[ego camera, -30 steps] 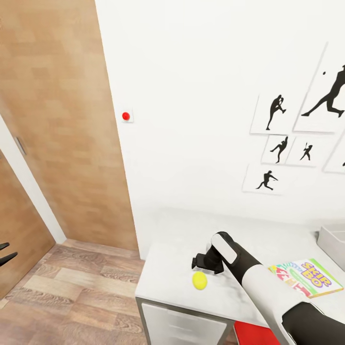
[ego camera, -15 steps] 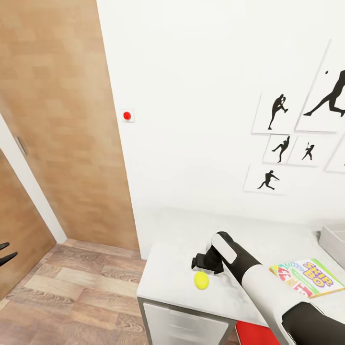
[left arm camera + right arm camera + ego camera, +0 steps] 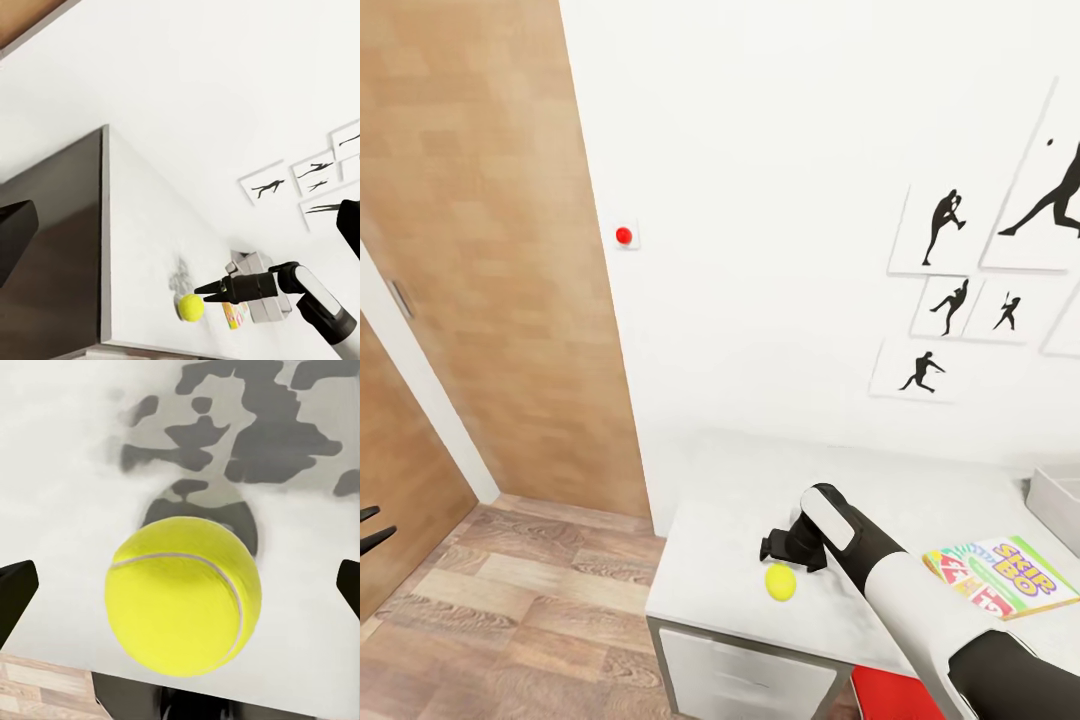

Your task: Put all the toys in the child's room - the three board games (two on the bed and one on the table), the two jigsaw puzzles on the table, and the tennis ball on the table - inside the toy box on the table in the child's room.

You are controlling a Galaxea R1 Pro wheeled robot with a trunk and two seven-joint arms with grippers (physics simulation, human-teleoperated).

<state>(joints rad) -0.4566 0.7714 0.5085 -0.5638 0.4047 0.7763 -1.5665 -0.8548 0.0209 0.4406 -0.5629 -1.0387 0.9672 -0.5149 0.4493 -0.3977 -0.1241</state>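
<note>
Barely anything shifts over the last second: only the head camera drifts a touch, while the right gripper [image 3: 772, 548] holds above the tennis ball [image 3: 780, 582], which sits near the table [image 3: 710, 560]'s front left corner. Its jaws are spread wide, one fingertip [image 3: 16, 592] either side of the ball, not yet touching, I'd say. Skip-Bo [image 3: 1000, 580] waits beside the toy box [image 3: 1055, 500]. Left gripper [image 3: 372, 528] hangs apart over the floor, fingers apparently parted

A red round button [image 3: 623, 236] sits on the white wall beside a wooden door [image 3: 480, 250].
</note>
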